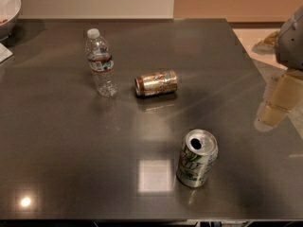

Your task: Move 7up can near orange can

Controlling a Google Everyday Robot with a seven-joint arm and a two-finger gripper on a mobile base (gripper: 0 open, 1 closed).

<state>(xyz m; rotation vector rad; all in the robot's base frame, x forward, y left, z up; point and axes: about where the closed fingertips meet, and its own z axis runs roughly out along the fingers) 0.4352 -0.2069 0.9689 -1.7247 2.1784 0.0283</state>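
The 7up can (197, 158) stands upright on the dark table (71, 141), front right of centre, its open silver top facing up. The orange can (156, 82) lies on its side near the middle of the table, its dark end pointing left. It is well behind the 7up can and a little to its left, and the two are apart. My gripper (278, 100) is at the right edge of the view, over the table's right side. It is to the right of both cans, touches neither and holds nothing.
A clear plastic water bottle (101, 63) stands upright just left of the orange can. A white bowl (7, 6) sits at the far left corner, with a white sheet (4, 52) below it. The table's right edge runs beside my arm (291, 39).
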